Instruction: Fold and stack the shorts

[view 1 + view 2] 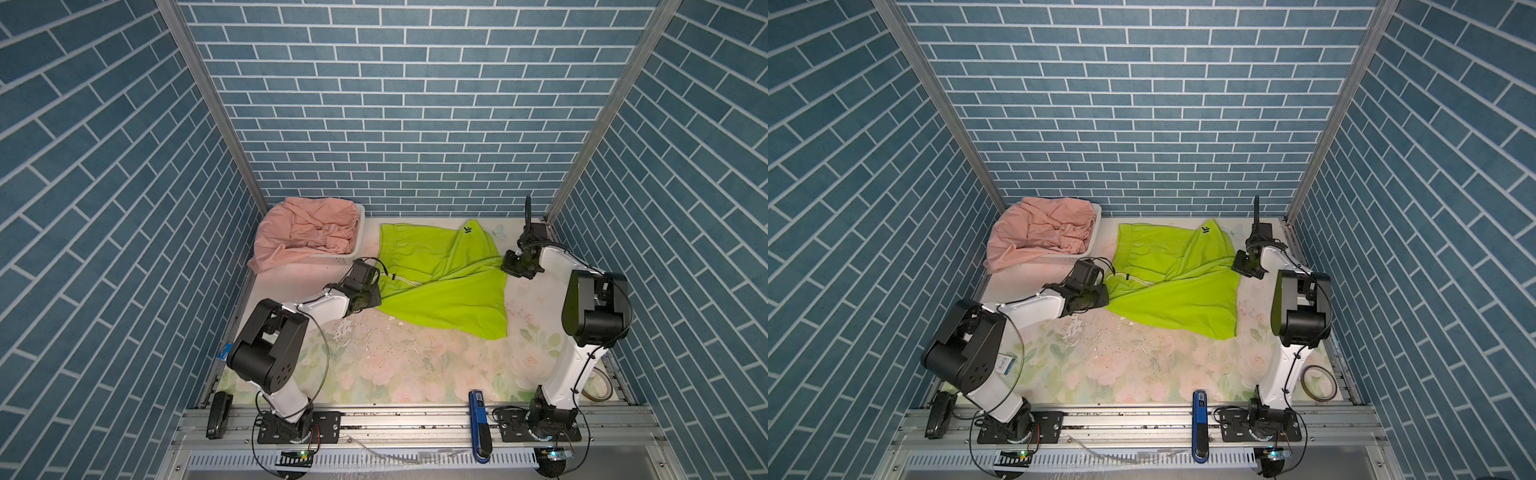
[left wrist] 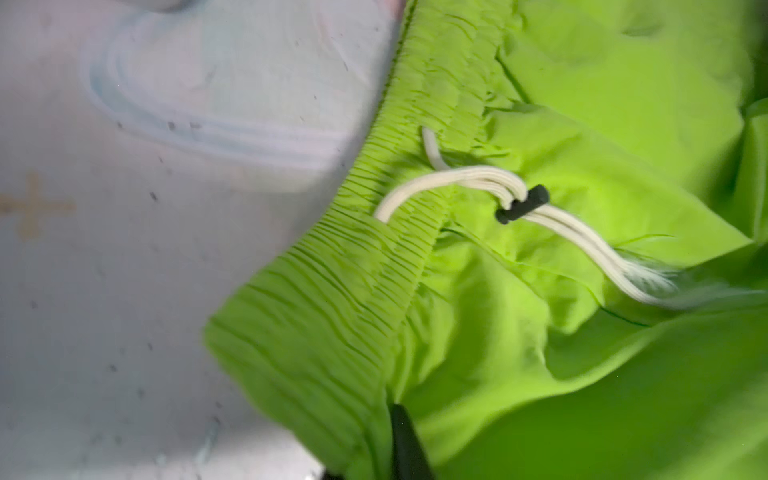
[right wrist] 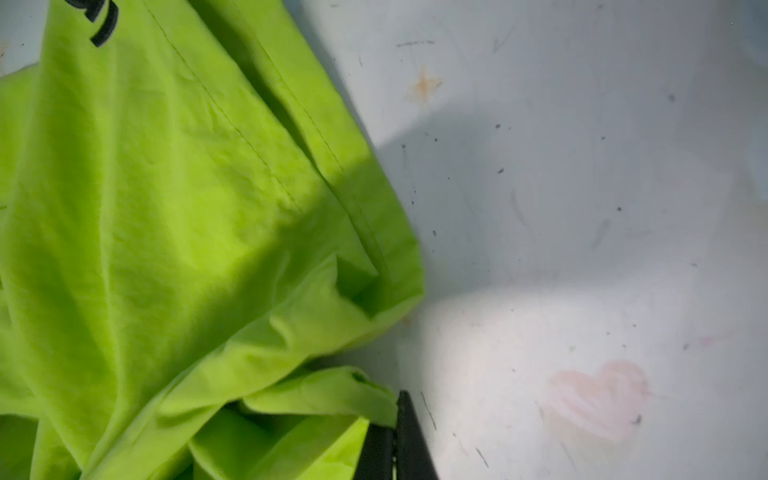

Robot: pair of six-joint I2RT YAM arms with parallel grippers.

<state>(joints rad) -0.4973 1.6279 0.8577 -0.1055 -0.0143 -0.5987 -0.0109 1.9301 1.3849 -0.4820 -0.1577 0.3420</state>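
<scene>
Only in both top views: pink shorts (image 1: 303,237) over basket (image 1: 360,224).

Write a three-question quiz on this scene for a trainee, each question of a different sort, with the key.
1. Where are the pink shorts? A) laid flat and folded; B) in the white basket, spilling over its rim; C) lifted in the air.
2. True or false: the green shorts lie stacked on the pink shorts.
3. Name the white thing that comes out of the green shorts' waistband, close to the left gripper.

Key: 1 B. 2 False: they lie spread and unfolded, apart from the pink pair. 3 The drawstring.
</scene>
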